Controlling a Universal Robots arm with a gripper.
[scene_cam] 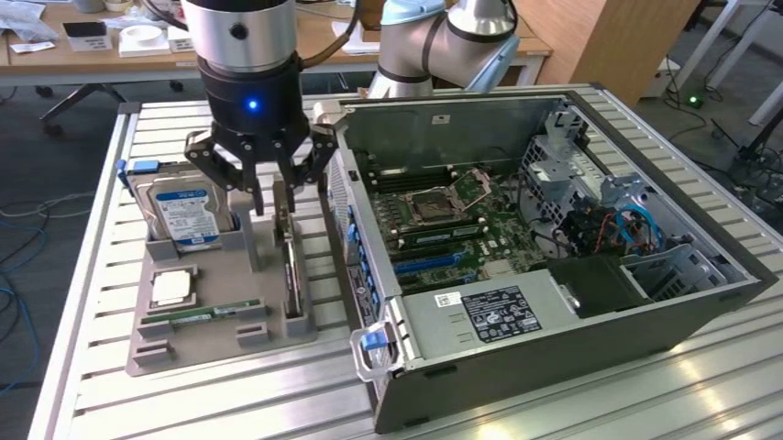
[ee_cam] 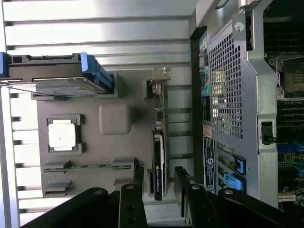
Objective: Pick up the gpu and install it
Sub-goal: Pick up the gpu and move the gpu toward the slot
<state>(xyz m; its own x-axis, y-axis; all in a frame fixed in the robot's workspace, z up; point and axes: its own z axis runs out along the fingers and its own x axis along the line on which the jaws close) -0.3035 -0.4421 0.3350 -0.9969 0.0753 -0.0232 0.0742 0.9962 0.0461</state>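
1. Because it stands on its long edge in the slots of a grey holder tray, the gpu offers both flat faces to a grasp from above. It sits at the tray's edge on the exterior view's right, just beside the open computer case.
2. Its long axis runs near to far, parallel with the case wall that faces it. The silvery bracket is at the far end and the black labelled part lies toward the near end.
3. The gripper hangs over the card with its fingers spread, one on each side. In the wrist view a gap shows on both sides, so they straddle the card and pinch nothing.
4. In my judgement the wrist is turned this way so that the fingers would close across the card's thin dimension.
5. Toward the exterior view's left, the tray also carries a RAM stick, a processor chip and, at the far corner, an upright hard drive, all apart from the fingers.
6. The case lies on its side on the slatted bench, open side up, so the motherboard faces upward.
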